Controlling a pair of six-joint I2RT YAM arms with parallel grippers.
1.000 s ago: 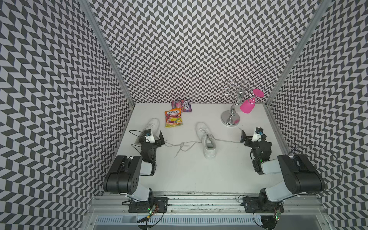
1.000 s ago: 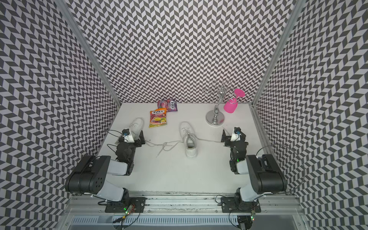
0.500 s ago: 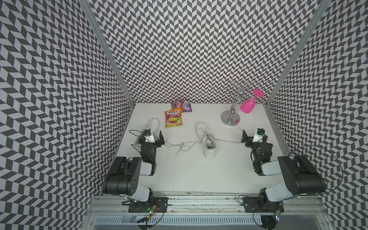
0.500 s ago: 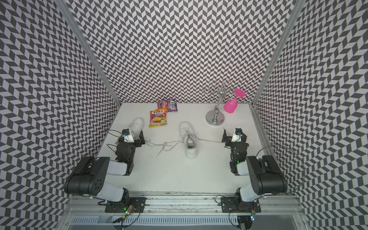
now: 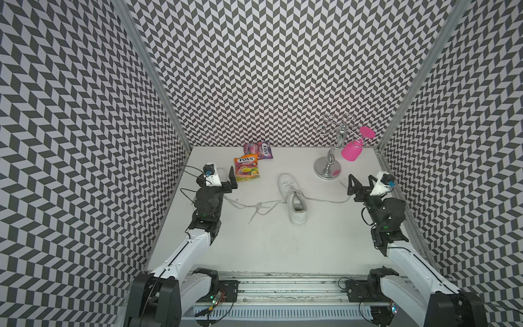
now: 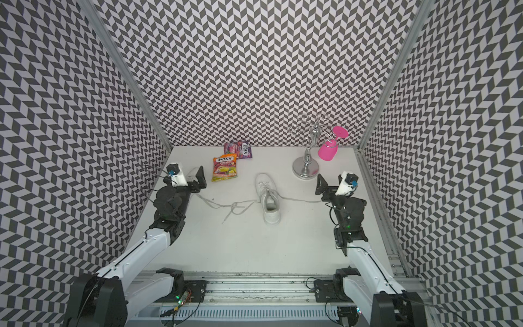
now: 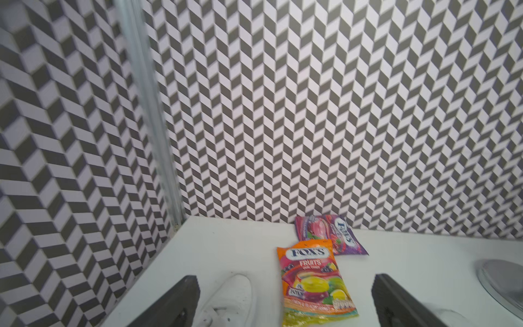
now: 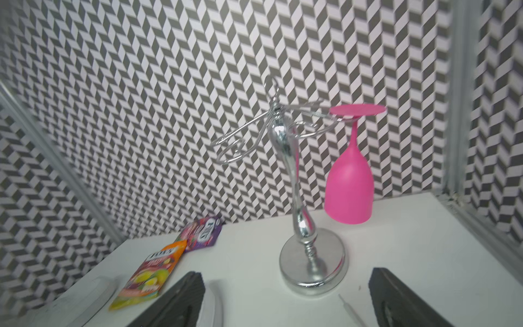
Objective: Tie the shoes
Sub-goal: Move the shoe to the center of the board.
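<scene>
One white shoe (image 5: 293,198) (image 6: 268,199) lies mid-table, toe toward the back wall. Its loose laces spread both ways: a crossed left lace (image 5: 256,208) and a right lace (image 5: 325,200) whose tip (image 8: 351,308) ends near my right gripper. The other shoe (image 7: 229,300) lies by the left wall, mostly hidden under my left gripper in both top views. My left gripper (image 5: 223,178) (image 7: 283,304) hovers open above that shoe, holding nothing. My right gripper (image 5: 362,184) (image 8: 285,303) is open near the right wall, with nothing between its fingers.
An orange candy bag (image 5: 246,168) and a purple candy bag (image 5: 259,151) lie at the back left. A chrome glass rack (image 5: 328,170) with a hanging pink glass (image 5: 352,150) stands at the back right, close ahead of my right gripper. Patterned walls enclose three sides.
Both arms have unfolded from their tucked pose, and both grippers have shifted a little toward the back wall. The shoes and laces lie as before.
</scene>
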